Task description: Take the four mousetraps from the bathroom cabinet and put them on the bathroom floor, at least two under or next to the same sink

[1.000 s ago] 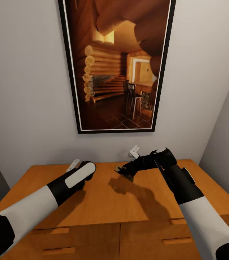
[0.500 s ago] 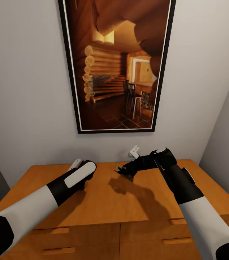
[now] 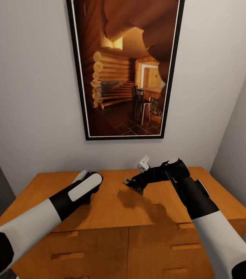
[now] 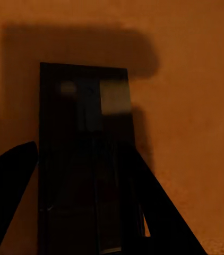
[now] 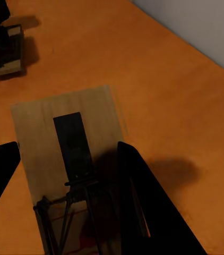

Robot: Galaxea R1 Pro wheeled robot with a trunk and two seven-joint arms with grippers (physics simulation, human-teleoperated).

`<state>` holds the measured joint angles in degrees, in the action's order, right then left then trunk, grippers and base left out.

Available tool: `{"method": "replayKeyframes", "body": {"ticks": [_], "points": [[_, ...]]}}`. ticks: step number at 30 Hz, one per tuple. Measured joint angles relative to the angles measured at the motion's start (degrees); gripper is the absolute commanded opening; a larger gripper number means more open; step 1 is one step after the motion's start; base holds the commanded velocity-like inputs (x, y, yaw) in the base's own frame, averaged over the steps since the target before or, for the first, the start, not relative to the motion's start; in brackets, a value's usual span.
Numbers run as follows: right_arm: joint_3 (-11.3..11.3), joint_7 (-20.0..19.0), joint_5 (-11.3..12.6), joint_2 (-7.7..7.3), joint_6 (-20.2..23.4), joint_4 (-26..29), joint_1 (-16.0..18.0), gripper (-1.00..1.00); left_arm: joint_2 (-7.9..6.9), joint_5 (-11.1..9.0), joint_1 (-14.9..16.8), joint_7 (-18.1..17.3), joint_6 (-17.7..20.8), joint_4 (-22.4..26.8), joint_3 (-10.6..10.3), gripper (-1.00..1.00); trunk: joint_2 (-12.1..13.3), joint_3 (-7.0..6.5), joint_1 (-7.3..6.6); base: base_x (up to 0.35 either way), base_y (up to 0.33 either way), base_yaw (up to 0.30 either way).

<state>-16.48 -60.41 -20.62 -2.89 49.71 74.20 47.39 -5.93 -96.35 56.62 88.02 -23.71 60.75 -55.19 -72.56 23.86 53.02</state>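
Right end effector [image 3: 135, 183]: held above the cabinet top [image 3: 111, 211], fingers either side of a mousetrap [image 5: 72, 159]. Head view shows that trap lifted clear of the wood, shadow beneath it. Judged clamped on the trap. In the right wrist view the pale slab with its dark plate and wire parts sits between the two dark fingers [image 5: 144, 212].

Left end effector [image 4: 85, 212]: low over the cabinet top near the wall, a second trap [image 4: 85, 159] between its fingers. This trap reads as a dark slab, badly lit. Cannot tell whether the fingers are closed on it or only straddling it, nor whether it is lifted or lying on the wood.

Right wrist view also catches another small slab [image 5: 6, 50] on the top, well apart from the held one; likely the left arm's trap, not certain.

Progress, as a judgement: early. Two traps in play at the cabinet, none on the floor. Other two unaccounted for. Carrying to the sink and placing all four remain.

Containers: cabinet drawers [image 3: 90, 254] all closed, contents hidden.

Background: framed log-cabin picture [image 3: 125, 69] on the wall above.
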Motion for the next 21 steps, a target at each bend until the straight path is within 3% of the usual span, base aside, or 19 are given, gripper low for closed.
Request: {"method": "replayKeyframes", "body": {"ticks": [3,11,21], "points": [[0.00,0.00,0.01,0.00,0.01,0.00,0.00,-1.00,-0.33,-2.13,0.01,0.07,0.08,1.45,-0.01,-1.00,0.00,0.00,0.00,-0.332,0.000,0.000],[0.00,0.00,-0.05,0.00,0.00,0.00,0.00,-1.00,-1.43,-2.26,-0.03,0.18,-0.06,2.70,-0.02,-1.00,0.01,0.01,0.01,-0.335,0.000,0.000],[0.00,0.00,0.02,0.00,-0.05,0.00,0.00,-1.00,-1.30,-2.26,-0.03,0.14,-0.06,2.74,-0.07,-1.00,0.01,0.02,0.01,-0.336,0.000,0.000]]}}
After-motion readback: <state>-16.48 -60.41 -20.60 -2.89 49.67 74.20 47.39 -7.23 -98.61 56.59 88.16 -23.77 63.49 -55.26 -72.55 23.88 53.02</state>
